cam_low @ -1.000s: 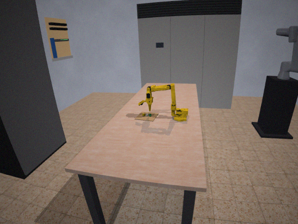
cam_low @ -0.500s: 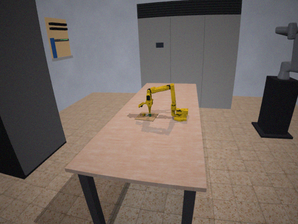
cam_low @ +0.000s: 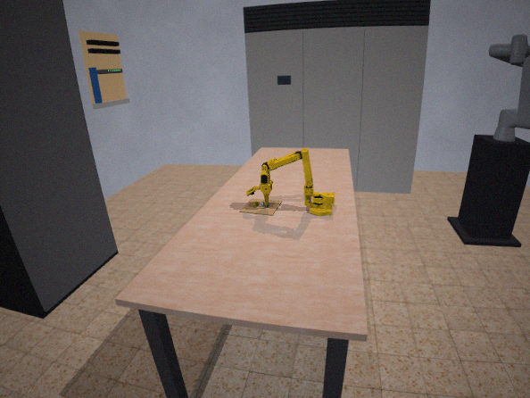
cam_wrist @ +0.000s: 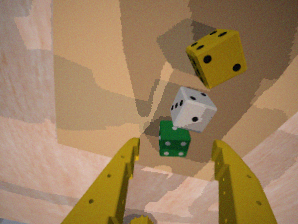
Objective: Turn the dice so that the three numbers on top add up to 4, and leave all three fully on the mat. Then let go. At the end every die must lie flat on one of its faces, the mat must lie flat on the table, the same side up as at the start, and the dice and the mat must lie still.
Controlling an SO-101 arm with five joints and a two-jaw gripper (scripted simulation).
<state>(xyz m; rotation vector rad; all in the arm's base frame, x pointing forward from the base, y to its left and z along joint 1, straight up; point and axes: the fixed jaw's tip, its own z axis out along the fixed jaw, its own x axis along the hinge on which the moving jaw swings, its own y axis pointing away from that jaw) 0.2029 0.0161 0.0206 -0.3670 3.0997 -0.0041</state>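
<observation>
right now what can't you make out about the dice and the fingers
- Top faces: in the wrist view the yellow die, white die and green die show at a slant, so which face is up is unclear.
- Exterior view: the dice on the mat are too small to read.
- The fingers are cut off by the wrist view's bottom edge; the gripper stands open, the green die between.
</observation>
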